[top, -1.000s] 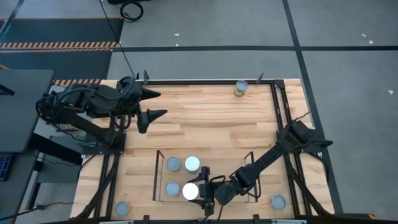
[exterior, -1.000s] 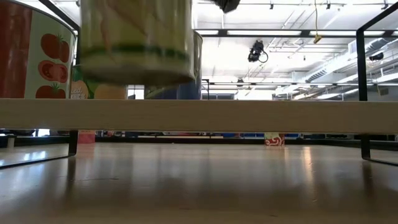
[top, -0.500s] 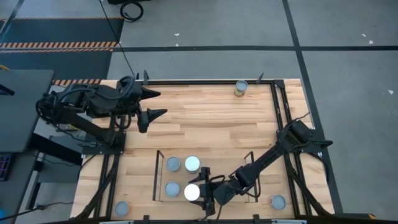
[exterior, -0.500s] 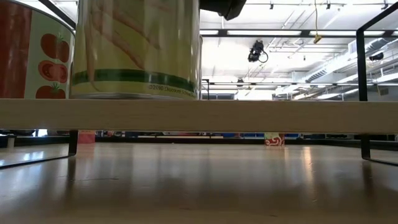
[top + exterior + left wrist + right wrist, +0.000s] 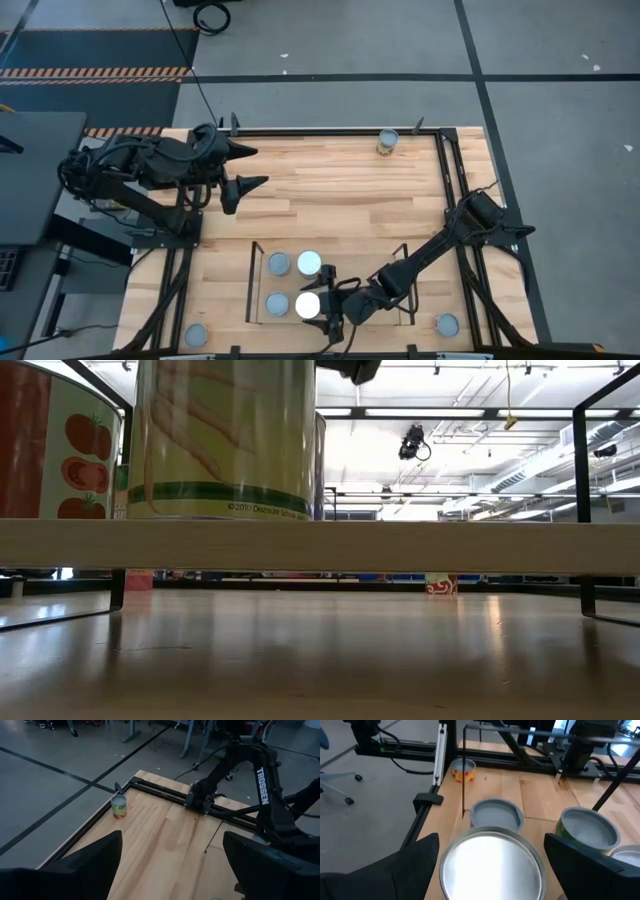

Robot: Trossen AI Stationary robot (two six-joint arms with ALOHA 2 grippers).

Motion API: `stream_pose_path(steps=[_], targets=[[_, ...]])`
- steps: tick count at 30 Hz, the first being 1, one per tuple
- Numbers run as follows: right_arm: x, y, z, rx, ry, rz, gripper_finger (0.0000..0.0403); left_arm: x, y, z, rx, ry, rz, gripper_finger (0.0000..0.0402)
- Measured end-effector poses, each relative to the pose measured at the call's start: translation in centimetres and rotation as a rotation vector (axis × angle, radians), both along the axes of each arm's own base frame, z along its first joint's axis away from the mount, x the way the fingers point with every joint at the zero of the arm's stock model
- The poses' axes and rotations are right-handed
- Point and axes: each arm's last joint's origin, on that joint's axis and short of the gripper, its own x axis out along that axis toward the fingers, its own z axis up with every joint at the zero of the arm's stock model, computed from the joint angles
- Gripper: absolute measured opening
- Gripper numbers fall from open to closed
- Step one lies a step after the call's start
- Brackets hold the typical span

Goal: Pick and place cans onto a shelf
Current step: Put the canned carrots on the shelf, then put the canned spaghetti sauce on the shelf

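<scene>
Right pincer stands open astride the shiny-topped cylindrical can resting on the low light-wood shelf; left pincer, open, hovers above the bench.

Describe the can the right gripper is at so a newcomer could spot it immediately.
On the shelf at the table's near edge stand four cans in a square. It is the one between the open fingers of the right gripper, its top glaring bright white while the two on the left look grey-blue.

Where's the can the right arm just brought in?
In the high view, the bright-topped can stands on the shelf, near edge, beside three other cans, between the right claw's open fingers.
</scene>
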Motion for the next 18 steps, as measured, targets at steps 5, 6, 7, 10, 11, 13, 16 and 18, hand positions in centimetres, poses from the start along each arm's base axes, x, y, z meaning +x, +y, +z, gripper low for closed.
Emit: stream_pose_path(steps=[5, 6, 7, 10, 11, 13, 16, 18], targets=[[-0.3, -0.2, 1.4, 0.013, -0.025, 0.001, 0.0369, 0.0, -0.1, -0.1, -0.002, 0.005, -0.002, 0.0352], [-0.5, -0.3, 2.1, 0.021, -0.038, 0.001, 0.0369, -0.1, -0.1, 0.0, -0.003, 0.004, -0.005, 0.0352], [-0.7, -0.6, 2.9, 0.030, -0.052, -0.001, 0.0369, -0.2, -0.1, 0.0, -0.002, 0.001, -0.009, 0.0352], [-1.6, -2.0, 6.0, 0.036, -0.075, -0.033, 0.0368, -0.8, -0.1, 0.2, -0.002, -0.008, -0.012, 0.0352], [-2.0, -2.7, 7.2, 0.033, -0.077, -0.049, 0.0368, -1.0, -0.1, 0.2, -0.001, -0.007, -0.013, 0.0352], [-3.0, -4.5, 9.4, 0.026, -0.074, -0.092, 0.0368, -1.4, 0.0, 0.3, 0.003, -0.002, -0.008, 0.0352], [-4.9, -7.7, 12.9, 0.050, -0.074, -0.163, 0.0368, -1.8, 0.2, 0.3, 0.011, 0.003, 0.012, 0.0352], [-6.3, -10.2, 14.8, 0.078, -0.064, -0.220, 0.0368, -2.1, 0.3, 0.3, 0.014, 0.000, 0.022, 0.0352]])
